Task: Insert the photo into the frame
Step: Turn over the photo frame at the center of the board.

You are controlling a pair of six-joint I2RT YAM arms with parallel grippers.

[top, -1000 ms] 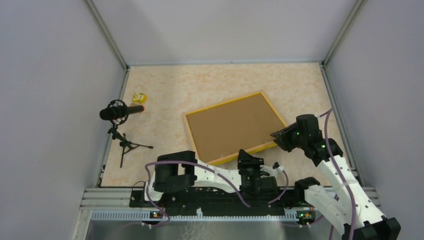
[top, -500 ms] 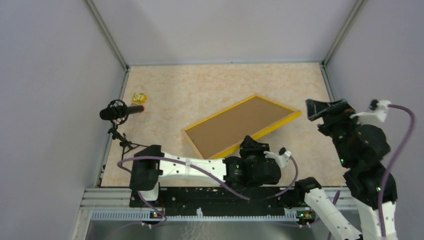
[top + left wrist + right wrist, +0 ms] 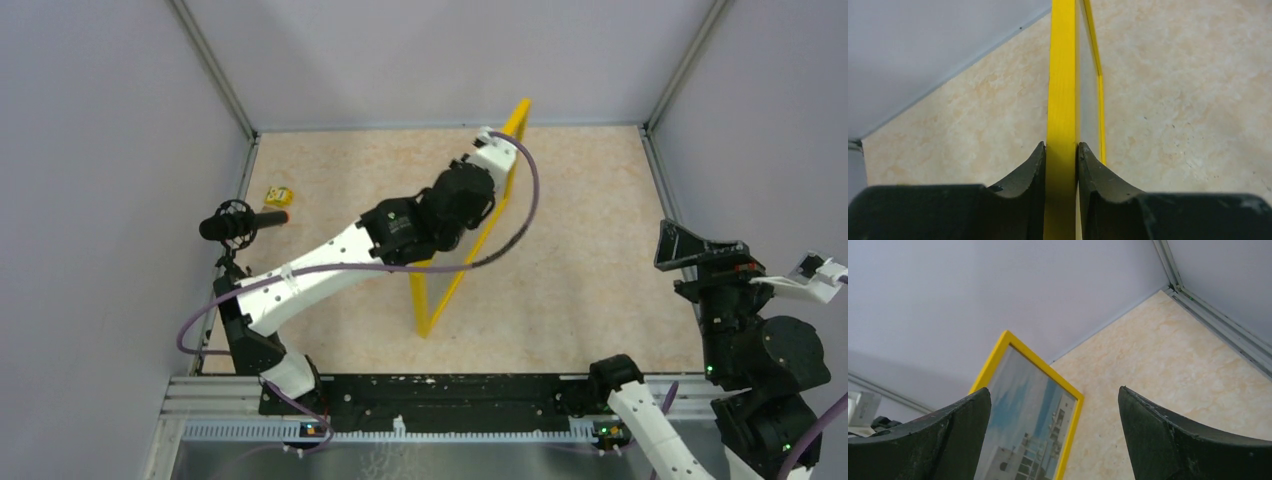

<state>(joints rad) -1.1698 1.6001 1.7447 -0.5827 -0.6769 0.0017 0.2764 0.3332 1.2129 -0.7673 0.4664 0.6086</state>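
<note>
Yellow frame [image 3: 1062, 75] upright on edge — photo [image 3: 1028, 430] inside — pinched by left tool [image 3: 1062, 146]; right tool [image 3: 1053, 390] spread

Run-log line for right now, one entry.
left gripper: shut on frame | frame: held upright, photo inside | right gripper: open, holding nothing

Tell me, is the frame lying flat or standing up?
Standing up: the frame appears edge-on from above, and the left gripper pinches its yellow border.
</note>
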